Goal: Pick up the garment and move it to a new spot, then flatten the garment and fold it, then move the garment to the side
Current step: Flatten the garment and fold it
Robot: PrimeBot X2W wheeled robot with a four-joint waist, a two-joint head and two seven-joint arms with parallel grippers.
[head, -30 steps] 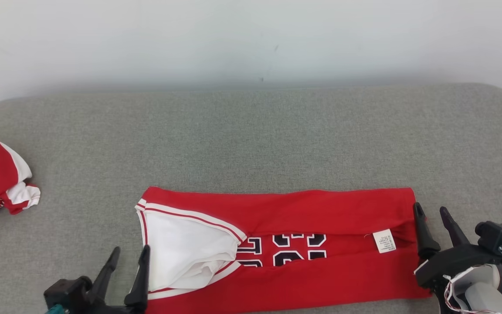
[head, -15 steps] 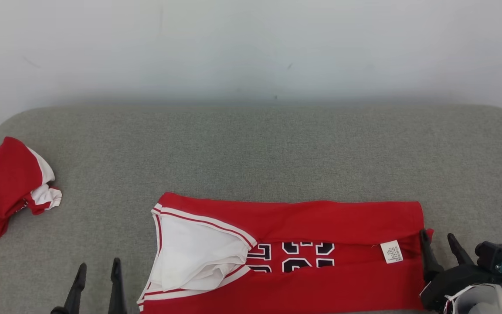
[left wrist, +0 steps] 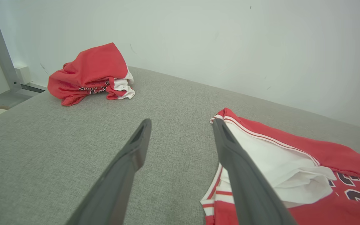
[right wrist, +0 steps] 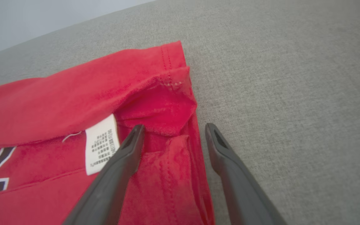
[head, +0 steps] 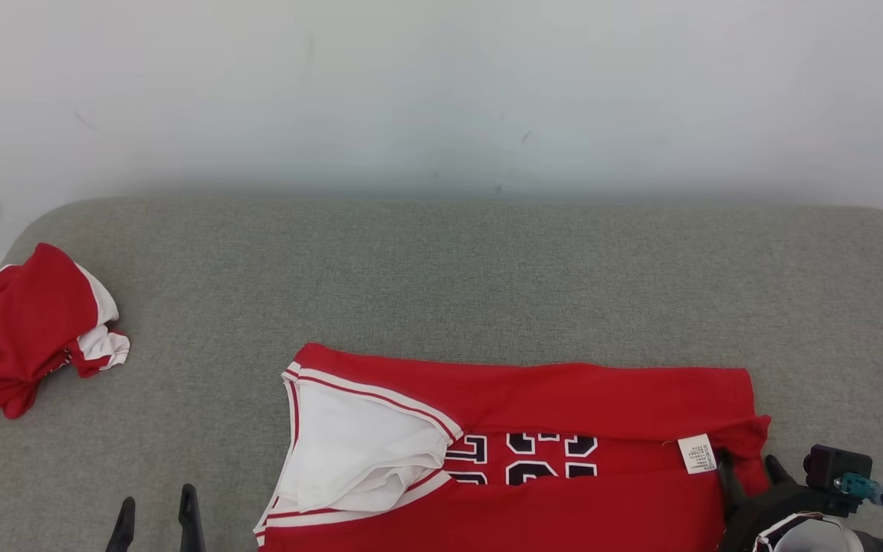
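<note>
On the grey padded bench (head: 487, 291), close to its near edge, the red jersey (head: 564, 399) lies as a long band, both long sides folded in over the black-and-white numbers (head: 522, 460). White lining (head: 357, 445) shows at its left end and a care label (head: 697, 454) sits near its right end. It looks light, limp and rather slick, so I judge it will sag, and the folded layers may slide apart if only the top one is pinched. The safer hold is through the full stack at both short ends. The left gripper (head: 156, 521) hangs over bare bench just beside the white end, its fingers spread and holding nothing. The right gripper (right wrist: 173, 128) is also spread wide: one finger is over the rumpled hem corner (right wrist: 167, 103) and the other over the bench, so the jersey's edge lies between them. Whether either finger touches the cloth I cannot tell. The jersey sits straight on the upholstery, not in a bin or basket. A second red-and-white garment (head: 35, 330) lies crumpled, loose on the bench's far left, well apart.
</note>
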